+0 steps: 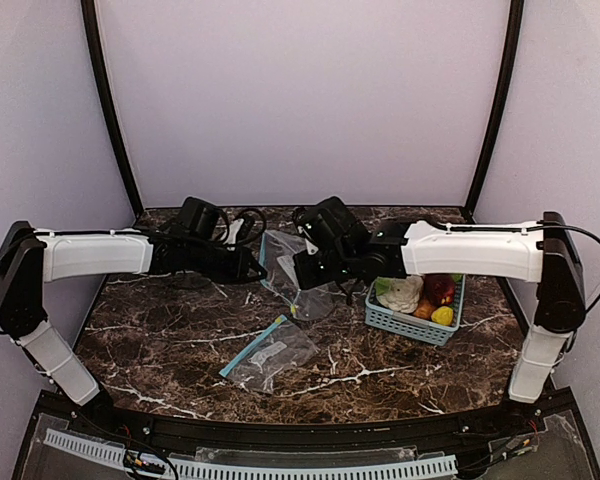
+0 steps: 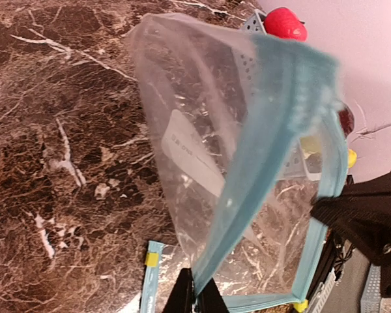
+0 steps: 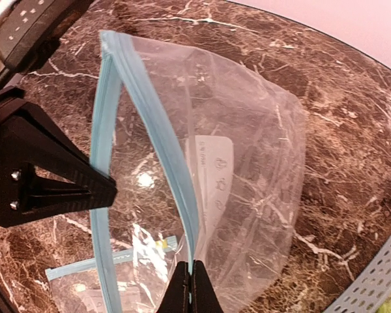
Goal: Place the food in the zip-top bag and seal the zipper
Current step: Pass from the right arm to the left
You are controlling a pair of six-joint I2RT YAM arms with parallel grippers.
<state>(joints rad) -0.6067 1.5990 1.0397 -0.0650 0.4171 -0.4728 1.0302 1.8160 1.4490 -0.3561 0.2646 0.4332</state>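
Left gripper and right gripper are both pinching one raised zip-top bag; a second bag is lying on the table.

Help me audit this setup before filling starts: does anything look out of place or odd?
One thing: a spare zip-top bag lies flat and skewed on the table near the front, while the open bag is held up behind it. The food sits in its basket; nothing spilled.

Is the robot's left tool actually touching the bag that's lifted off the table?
Touching. The left wrist view shows the left tool pinched shut on the bag at its blue zipper edge, no gap.
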